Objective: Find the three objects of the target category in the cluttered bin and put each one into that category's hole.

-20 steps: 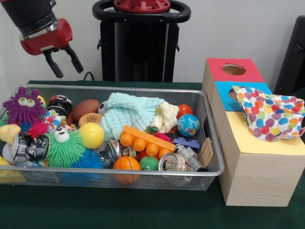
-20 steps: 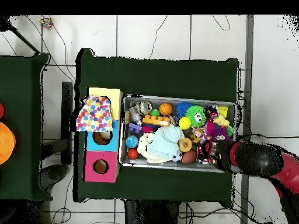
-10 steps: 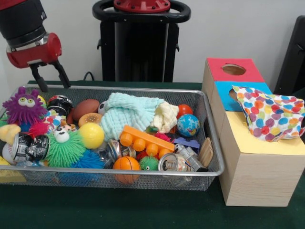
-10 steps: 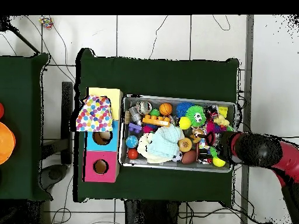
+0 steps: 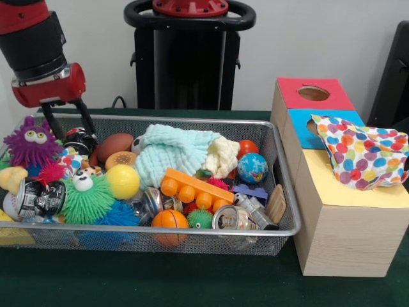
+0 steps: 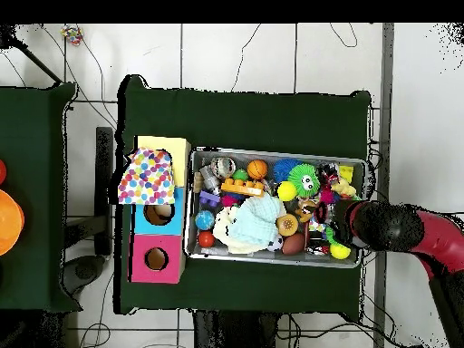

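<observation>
Red-collared and black-fingered, your gripper [image 5: 69, 121] hangs with jaws apart and empty over the wire mesh bin's [image 5: 281, 192] far corner, just above the black can, likely poised to search there, well apart from the wooden hole box [image 5: 332, 224].

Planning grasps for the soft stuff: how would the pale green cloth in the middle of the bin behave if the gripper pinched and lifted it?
The pale green cloth lies in crumpled folds, so it would probably be floppy and drape. It looks light. It lies against the cream cloth, which it might drag along.
</observation>
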Robot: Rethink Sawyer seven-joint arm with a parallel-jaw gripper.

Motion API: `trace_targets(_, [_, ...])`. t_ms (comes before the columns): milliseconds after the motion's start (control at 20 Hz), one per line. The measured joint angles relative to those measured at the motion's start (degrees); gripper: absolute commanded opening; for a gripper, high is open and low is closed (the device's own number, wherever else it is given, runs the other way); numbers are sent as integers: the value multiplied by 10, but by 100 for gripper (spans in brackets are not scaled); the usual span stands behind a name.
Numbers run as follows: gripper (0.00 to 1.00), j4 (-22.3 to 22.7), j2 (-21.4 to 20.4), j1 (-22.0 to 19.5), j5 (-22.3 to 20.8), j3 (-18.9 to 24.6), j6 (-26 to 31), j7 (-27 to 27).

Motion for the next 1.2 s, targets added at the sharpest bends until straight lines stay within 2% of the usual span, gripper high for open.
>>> trace_targets(500, [100,-14,55,-4,-53,0,0,0])
trace_targets(850, [100,-30,105,-25,-79,0,0,-3])
trace_targets(1200, [100,-42,144,-44,-83,3,0,-32])
